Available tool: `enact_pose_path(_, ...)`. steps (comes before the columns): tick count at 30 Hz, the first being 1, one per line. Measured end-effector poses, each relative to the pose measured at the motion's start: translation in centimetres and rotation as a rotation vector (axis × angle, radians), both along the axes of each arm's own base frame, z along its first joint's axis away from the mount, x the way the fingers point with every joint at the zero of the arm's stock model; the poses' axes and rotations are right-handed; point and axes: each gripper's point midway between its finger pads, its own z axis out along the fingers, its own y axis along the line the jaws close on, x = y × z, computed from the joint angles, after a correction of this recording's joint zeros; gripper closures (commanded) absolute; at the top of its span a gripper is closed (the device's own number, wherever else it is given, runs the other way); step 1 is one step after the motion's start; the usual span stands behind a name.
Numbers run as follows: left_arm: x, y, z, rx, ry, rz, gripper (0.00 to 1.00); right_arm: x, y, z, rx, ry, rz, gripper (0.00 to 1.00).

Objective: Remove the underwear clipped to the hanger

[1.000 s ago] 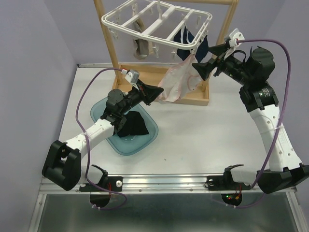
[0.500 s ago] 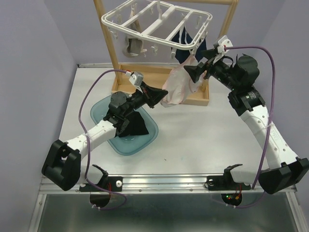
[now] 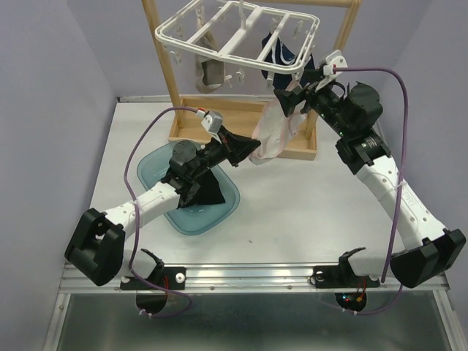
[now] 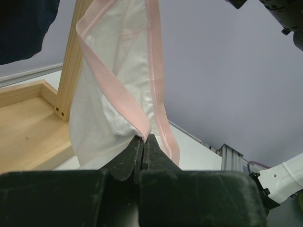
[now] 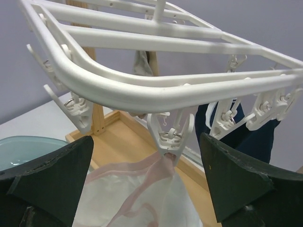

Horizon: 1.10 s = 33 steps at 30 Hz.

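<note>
Right gripper (image 5: 147, 138) has reached the white plastic hanger's (image 5: 156, 94) clip (image 5: 166, 137), jaws spread either side of it. The left gripper (image 4: 143, 138) has its jaws pinching the pink-white cloth underwear (image 4: 113, 109), ready for release.

Place: a robot lab test cell, not a home.
Walls: plain lilac panels (image 3: 58, 73) close in the tabletop (image 3: 292, 212) on three sides.
Bench: the tabletop is white, with a metal rail (image 3: 248, 273) along its near edge.
Machines: a left arm (image 3: 146, 201) and a right arm (image 3: 395, 194), white and black, are bolted at that rail, and purple cables (image 3: 369, 69) loop off them.
Props: a white plastic hanger (image 3: 235, 34) on a light wooden stand (image 3: 164, 66) and a teal tray (image 3: 223, 201) are household laundry things set out on a bench.
</note>
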Motion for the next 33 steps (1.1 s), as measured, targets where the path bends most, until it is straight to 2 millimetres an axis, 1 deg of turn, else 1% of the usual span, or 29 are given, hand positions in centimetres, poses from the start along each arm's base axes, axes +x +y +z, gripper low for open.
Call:
enact_pose_path(3, -0.2, -0.1, 0.2, -0.005, -0.004, -0.005, 1.00, 1.0, 0.0, -0.9, 0.007, 0.030, -0.021, 0.16)
enact_pose_path(5, -0.3, -0.3, 0.2, -0.008, -0.005, -0.010, 1.00, 1.4, 0.2, -1.3, 0.008, 0.040, -0.021, 0.20)
enact_pose_path(6, -0.4, -0.3, 0.3, -0.010, -0.006, -0.012, 1.00, 1.6, 0.3, -1.4, 0.011, 0.042, -0.023, 0.24)
enact_pose_path(9, -0.4, -0.6, 0.1, -0.010, -0.001, -0.017, 1.00, 2.0, 0.3, -1.5, 0.014, 0.040, -0.033, 0.29)
enact_pose_path(12, -0.4, -0.7, -0.2, -0.007, 0.007, -0.019, 1.00, 2.1, 0.1, -1.2, 0.017, 0.031, -0.045, 0.29)
enact_pose_path(15, -0.4, -0.7, -0.3, -0.007, 0.009, -0.020, 1.00, 2.1, -0.2, -0.2, 0.030, 0.007, -0.058, 0.30)
enact_pose_path(17, -0.4, -0.7, -0.2, -0.008, 0.010, -0.020, 1.00, 2.1, -0.3, 0.4, 0.037, -0.007, -0.064, 0.34)
enact_pose_path(21, -0.4, -0.8, -0.2, -0.009, 0.012, -0.022, 1.00, 2.1, -0.5, 1.4, 0.050, -0.034, -0.075, 0.53)
enact_pose_path(22, -0.4, -0.8, -0.3, -0.009, 0.013, -0.023, 1.00, 2.1, -0.6, 1.6, 0.051, -0.041, -0.078, 0.62)
enact_pose_path(23, -0.4, -0.8, -0.3, -0.008, 0.013, -0.023, 1.00, 2.0, -0.6, 1.8, 0.051, -0.048, -0.079, 0.67)
enact_pose_path(24, -0.4, -0.9, -0.3, -0.008, 0.014, -0.024, 1.00, 2.0, -0.7, 2.0, 0.053, -0.053, -0.081, 0.74)
enact_pose_path(26, -0.5, -0.9, -0.4, -0.008, 0.015, -0.025, 1.00, 2.0, -0.7, 2.2, 0.055, -0.063, -0.081, 0.80)
enact_pose_path(27, -0.5, -0.9, -0.4, -0.008, 0.015, -0.026, 1.00, 2.0, -0.7, 2.3, 0.054, -0.066, -0.080, 0.85)
enact_pose_path(29, -0.6, -1.0, -0.4, -0.008, 0.015, -0.027, 1.00, 2.0, -0.7, 2.3, 0.053, -0.067, -0.079, 0.87)
enact_pose_path(30, -0.6, -1.0, -0.4, -0.008, 0.015, -0.028, 1.00, 2.0, -0.6, 2.3, 0.049, -0.068, -0.076, 0.83)
enact_pose_path(31, -0.6, -1.0, -0.4, -0.007, 0.015, -0.028, 1.00, 1.9, -0.6, 2.2, 0.049, -0.067, -0.075, 0.75)
enact_pose_path(33, -0.6, -1.0, -0.4, -0.006, 0.015, -0.027, 1.00, 1.9, -0.5, 2.2, 0.049, -0.068, -0.070, 0.52)
